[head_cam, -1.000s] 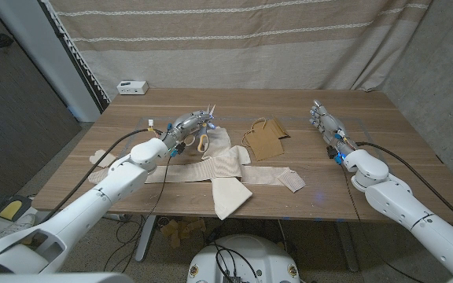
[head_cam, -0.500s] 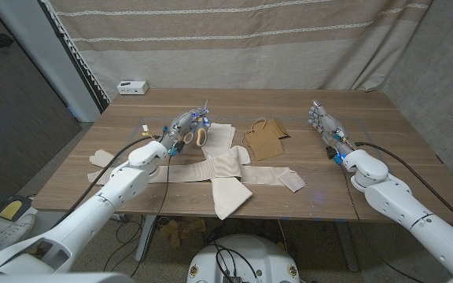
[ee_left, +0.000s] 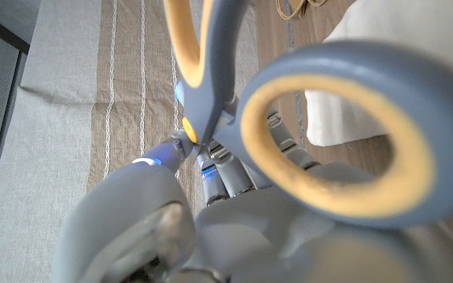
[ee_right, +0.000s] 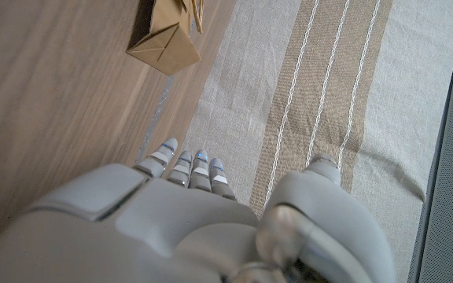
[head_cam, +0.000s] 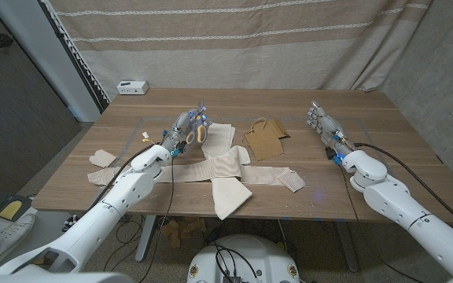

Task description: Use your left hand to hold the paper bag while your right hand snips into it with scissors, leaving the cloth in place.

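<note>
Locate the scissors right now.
Head view: the scissors are held by the left hand, above the cloth, left of the paper bag.

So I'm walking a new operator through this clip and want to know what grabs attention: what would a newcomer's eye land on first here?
Probably the scissors, grey with yellow-lined handles, held in the left hand above the table's left-middle; they loom large in the left wrist view. Next, the brown paper bag lying at the table's centre, beside the pale cloth spread toward the near edge. The right hand waits at the right, holding nothing.
</note>
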